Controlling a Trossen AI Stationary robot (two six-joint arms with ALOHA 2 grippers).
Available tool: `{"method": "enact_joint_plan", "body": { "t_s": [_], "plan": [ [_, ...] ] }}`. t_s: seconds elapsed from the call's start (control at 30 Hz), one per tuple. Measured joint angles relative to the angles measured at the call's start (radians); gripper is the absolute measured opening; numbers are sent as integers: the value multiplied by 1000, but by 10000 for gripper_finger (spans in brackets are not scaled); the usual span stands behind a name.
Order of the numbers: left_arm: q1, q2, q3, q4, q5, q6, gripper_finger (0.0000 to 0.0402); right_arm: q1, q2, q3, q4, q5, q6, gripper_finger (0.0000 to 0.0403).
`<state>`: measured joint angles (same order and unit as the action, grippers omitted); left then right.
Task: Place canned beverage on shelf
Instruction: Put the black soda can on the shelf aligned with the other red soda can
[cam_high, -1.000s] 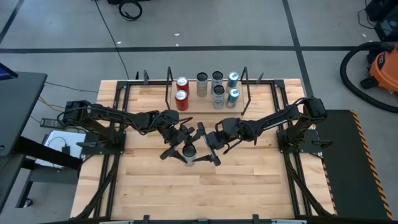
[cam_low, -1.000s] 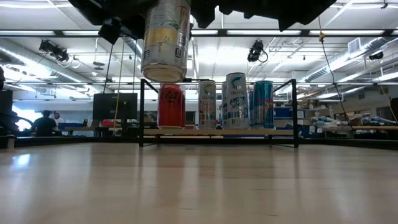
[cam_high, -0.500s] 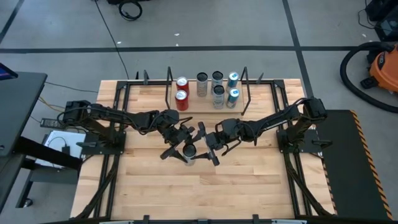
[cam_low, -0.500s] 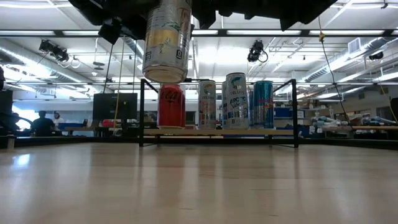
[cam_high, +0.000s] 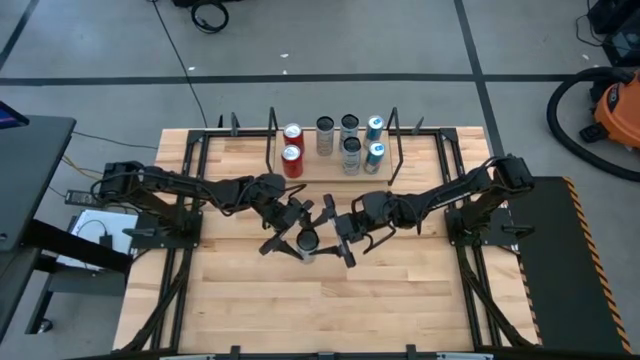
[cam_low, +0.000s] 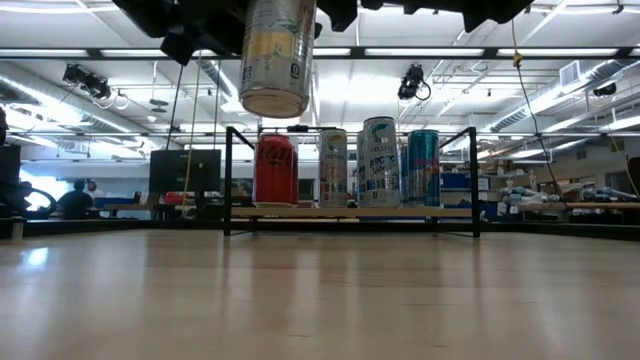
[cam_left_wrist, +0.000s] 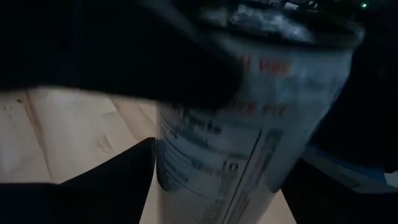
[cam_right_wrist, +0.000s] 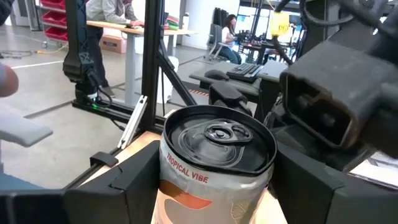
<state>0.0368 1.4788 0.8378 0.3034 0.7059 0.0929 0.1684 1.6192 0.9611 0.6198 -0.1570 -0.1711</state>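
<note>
Behind the bench (cam_low: 320, 300) I see a lit workshop with a seated person (cam_low: 72, 198). Compared with a second ago, the silver can (cam_low: 276, 55) hangs a little higher above the wood, and the right arm has shifted slightly. My right gripper (cam_right_wrist: 211, 186) has its jaws clamped on the can, whose label reads "Tropical Vibe". My left gripper (cam_high: 290, 228) sits close beside it; I cannot tell how its jaws stand. On the shelf (cam_low: 350, 212) stand red, silver and blue cans (cam_low: 340, 167).
</note>
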Motion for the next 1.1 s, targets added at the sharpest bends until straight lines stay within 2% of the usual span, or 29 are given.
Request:
{"method": "enact_joint_plan", "body": {
  "t_s": [0.17,0.4,0.67,0.93,1.1],
  "plan": [
    [22,0,28,-40,18,1,316,15,-5,0,-6,39,-4,265],
    [73,-26,56,-127,-1,22,316,21,-68,0,-107,142,-16,265],
    [131,-92,56,-146,2,24,316,27,-114,0,-170,186,-16,265],
    [165,-156,59,-160,-7,-9,316,66,-244,0,-291,414,-129,265],
    [163,-160,58,-147,-2,-28,316,76,-317,1,-309,487,-152,265]
  ]
}}
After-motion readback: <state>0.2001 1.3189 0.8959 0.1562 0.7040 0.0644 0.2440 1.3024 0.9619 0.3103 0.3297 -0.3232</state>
